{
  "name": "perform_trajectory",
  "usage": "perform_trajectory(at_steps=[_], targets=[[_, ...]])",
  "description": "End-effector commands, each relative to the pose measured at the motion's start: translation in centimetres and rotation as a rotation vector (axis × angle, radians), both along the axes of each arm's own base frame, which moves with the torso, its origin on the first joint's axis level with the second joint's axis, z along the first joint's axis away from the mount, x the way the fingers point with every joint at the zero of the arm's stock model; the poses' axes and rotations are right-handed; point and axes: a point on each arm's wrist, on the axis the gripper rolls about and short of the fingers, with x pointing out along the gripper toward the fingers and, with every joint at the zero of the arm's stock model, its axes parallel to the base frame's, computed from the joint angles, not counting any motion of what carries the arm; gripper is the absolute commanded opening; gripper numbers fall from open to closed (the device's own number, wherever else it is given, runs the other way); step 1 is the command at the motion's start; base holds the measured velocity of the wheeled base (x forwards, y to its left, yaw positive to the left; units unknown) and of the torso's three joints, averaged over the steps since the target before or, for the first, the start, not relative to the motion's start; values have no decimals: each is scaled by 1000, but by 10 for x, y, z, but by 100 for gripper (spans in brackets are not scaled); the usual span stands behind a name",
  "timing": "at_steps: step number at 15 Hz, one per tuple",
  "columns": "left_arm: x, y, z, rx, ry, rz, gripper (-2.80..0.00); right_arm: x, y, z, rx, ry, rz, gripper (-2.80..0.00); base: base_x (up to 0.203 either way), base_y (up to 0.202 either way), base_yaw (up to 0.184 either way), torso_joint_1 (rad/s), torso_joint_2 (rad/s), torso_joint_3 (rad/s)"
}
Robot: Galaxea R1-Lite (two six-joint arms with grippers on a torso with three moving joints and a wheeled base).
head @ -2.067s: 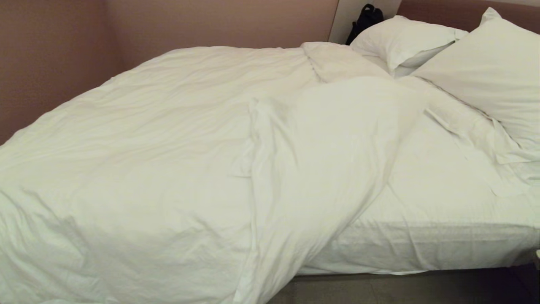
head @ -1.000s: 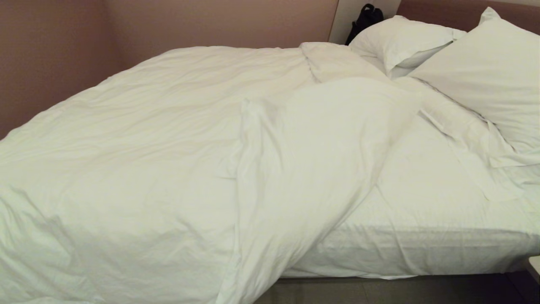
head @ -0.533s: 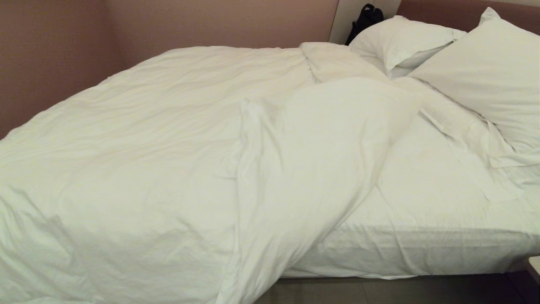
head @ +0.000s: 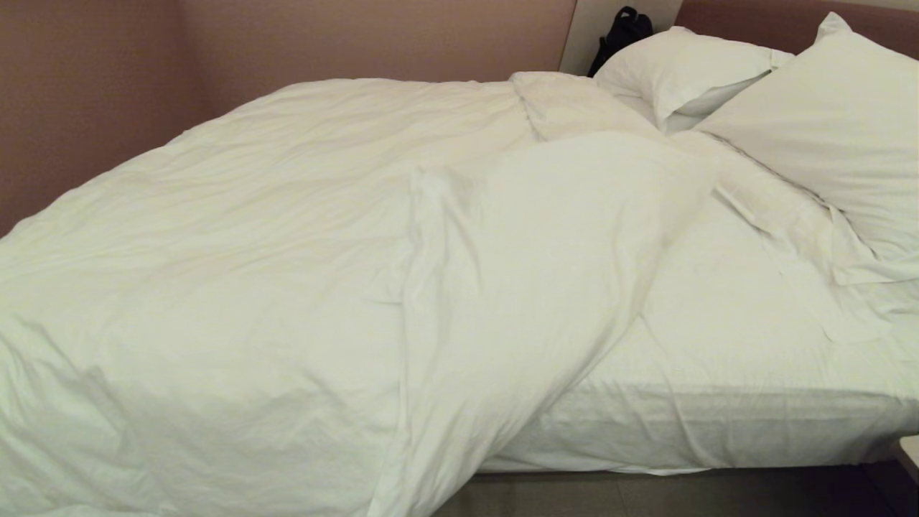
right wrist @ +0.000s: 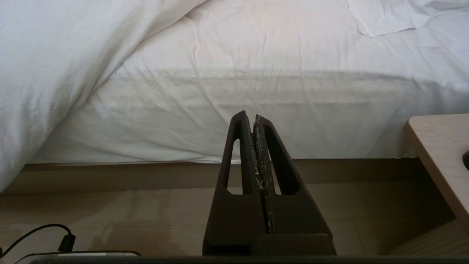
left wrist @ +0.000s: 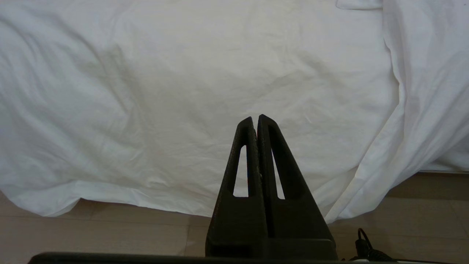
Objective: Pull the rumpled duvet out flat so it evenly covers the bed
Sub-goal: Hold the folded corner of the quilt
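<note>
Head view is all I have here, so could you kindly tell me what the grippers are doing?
Observer: The left gripper is shut and empty, short of the duvet draped over the bed's side.
Operator: And the right one?
Observer: The right gripper is shut too, facing the bare mattress side.
Operator: Anything near it?
Observer: A light wooden table stands beside the bed.

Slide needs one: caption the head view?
Rumpled duvet bunched toward the bed's foot, bare sheet exposed below two pillows.
</note>
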Motion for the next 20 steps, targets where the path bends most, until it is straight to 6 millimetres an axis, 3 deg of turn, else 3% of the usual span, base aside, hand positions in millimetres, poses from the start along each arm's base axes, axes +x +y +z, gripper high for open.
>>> perform_trajectory(at_steps=[1,20], targets=[[0,0,0,-1,-1,1,-280,0,0,0,-2,3,-1,-280,0,0,0,0,0,0],[0,0,0,-1,-1,1,-280,0,0,0,-5,2,1,-280,0,0,0,0,0,0]])
